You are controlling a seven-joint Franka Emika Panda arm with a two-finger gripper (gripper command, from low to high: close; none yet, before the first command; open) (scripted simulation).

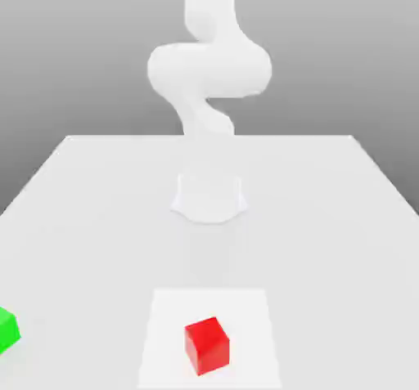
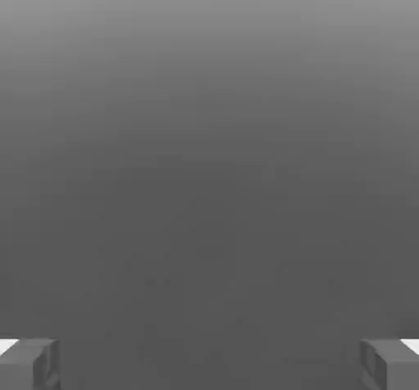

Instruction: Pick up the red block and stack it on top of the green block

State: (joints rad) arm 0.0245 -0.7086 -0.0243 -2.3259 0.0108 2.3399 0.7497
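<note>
Nearest us the red block [image 1: 206,344] sat on the counter [image 1: 327,217], well apart from the green block [image 1: 6,329], looking light, stiff, slick, best pinched across opposite flat faces, while our hand [image 2: 209,364] gaped wide, empty.

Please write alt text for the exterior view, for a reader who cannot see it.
A red block sits on a pale square patch near the front of a white table, and a green block lies apart from it at the exterior view's left edge, partly cut off. A white robot arm rises behind them at the table's middle.
</note>
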